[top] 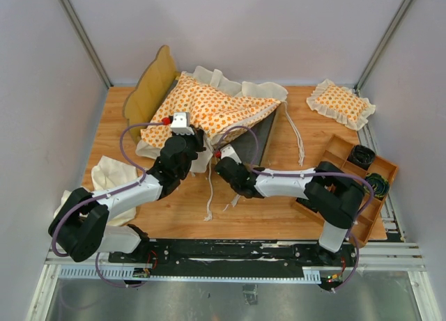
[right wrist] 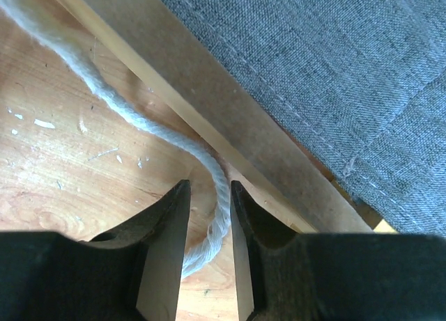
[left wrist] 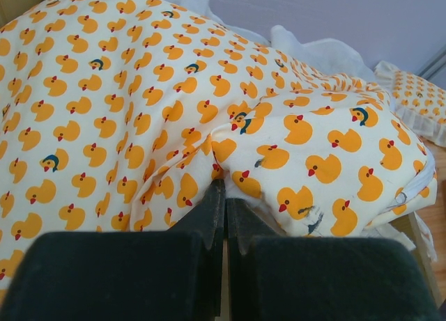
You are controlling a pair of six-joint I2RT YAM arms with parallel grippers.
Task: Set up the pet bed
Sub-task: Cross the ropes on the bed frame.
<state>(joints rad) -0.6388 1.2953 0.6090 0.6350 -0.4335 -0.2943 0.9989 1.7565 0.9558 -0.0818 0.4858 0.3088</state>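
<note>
The light-wood bed frame, with its scalloped headboard and grey fabric base, stands at the back left of the table. The large duck-patterned cushion lies crumpled and skewed over it. My left gripper is shut on a fold of the cushion at its near edge, with fabric pinched at the tips. My right gripper is narrowly open, low over the table beside the frame's side rail. A cream tie string runs between its fingers.
The small square ruffled pillow lies at the back right. A plain cream cloth lies under my left arm. A wooden tray holding black items stands at the right edge. More tie strings trail on the table.
</note>
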